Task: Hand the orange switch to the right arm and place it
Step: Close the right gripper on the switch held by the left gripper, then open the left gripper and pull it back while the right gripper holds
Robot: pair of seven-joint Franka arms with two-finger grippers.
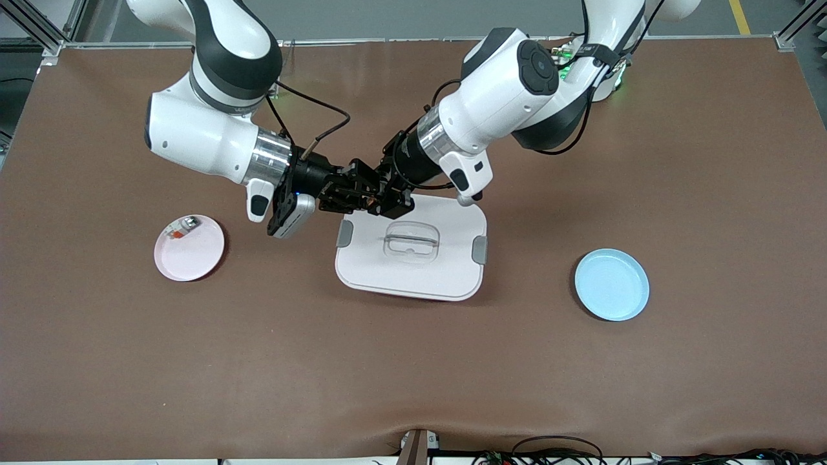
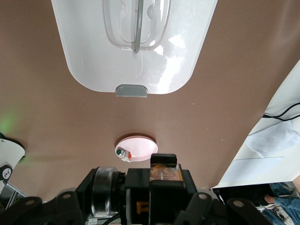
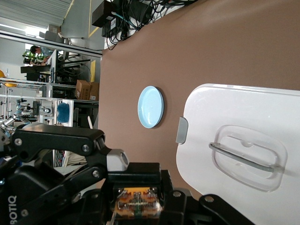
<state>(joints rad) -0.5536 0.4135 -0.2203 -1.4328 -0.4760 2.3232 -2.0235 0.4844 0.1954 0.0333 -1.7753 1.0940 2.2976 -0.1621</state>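
The two grippers meet tip to tip in the air over the edge of the white lid (image 1: 413, 248) that lies farthest from the front camera, and the orange switch (image 1: 371, 205) sits between them at the point where they meet. In the left wrist view the switch (image 2: 165, 170) shows as a small block with an orange middle, caught among black fingers; in the right wrist view it (image 3: 137, 201) shows the same way, hemmed in on both sides. The left gripper (image 1: 386, 199) and the right gripper (image 1: 354, 194) both look closed around it, though I cannot tell which of them bears the load. The part looks tiny, stiff and very light, with hard smooth faces, so I judge it could twist or pop out if pinched off centre; the flat black sides either side of the orange band seem the safest hold, each gripper taking a different pair of faces. Toward the right arm's end of the table lies a pink plate (image 1: 194, 255) with a small silvery piece (image 1: 183, 227) on it, and toward the left arm's end a blue plate (image 1: 612, 285).
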